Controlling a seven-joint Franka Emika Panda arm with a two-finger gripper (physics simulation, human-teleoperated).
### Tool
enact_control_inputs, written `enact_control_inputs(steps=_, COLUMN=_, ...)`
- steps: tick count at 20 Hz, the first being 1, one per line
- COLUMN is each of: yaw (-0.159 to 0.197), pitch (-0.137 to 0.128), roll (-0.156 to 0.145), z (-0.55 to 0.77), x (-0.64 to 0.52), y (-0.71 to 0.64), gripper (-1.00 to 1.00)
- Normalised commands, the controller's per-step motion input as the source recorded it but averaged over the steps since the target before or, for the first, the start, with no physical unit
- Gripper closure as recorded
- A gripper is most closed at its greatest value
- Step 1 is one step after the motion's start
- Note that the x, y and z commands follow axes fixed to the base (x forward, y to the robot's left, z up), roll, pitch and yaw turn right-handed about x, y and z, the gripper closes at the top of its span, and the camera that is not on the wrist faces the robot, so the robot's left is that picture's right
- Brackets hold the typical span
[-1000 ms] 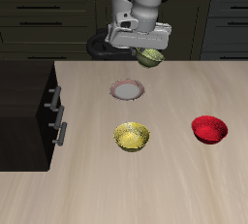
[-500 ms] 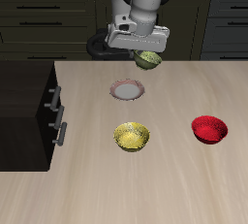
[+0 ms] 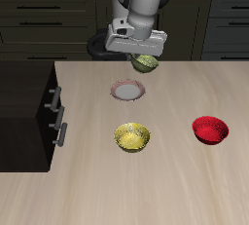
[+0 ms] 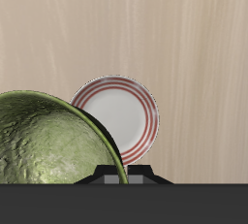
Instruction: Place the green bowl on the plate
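Green bowl (image 4: 48,145): olive-green, glossy, mottled. Plate (image 4: 121,112): whitish centre, concentric red-pink rim stripes. Second bowl (image 3: 132,137): bright yellow, speckled. Third bowl (image 3: 209,130): red. Desk (image 3: 175,185): pale wood grain. Cabinet (image 3: 29,112): black, silver handles.

The end effector (image 3: 143,57) hides only a small part of the green bowl (image 3: 147,63).
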Motion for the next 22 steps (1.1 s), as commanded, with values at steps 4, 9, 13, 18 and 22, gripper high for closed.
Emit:
enact_control_inputs(steps=4, yaw=0.013, pitch=0.007, roll=0.005, z=-0.09, x=0.03, y=0.0, gripper=1.0)
enact_control_inputs(steps=9, yaw=0.005, pitch=0.022, roll=0.003, z=-0.13, x=0.04, y=0.0, gripper=1.0)
enact_control_inputs(steps=13, yaw=0.011, pitch=0.035, roll=0.002, z=-0.21, x=0.03, y=0.01, gripper=1.0)
enact_control_inputs(steps=18, yaw=0.017, pitch=0.04, roll=-0.004, z=-0.25, x=0.04, y=0.01, gripper=1.0)
enact_control_inputs(steps=22, yaw=0.016, pitch=0.027, roll=0.004, z=-0.17, x=0.02, y=0.01, gripper=1.0)
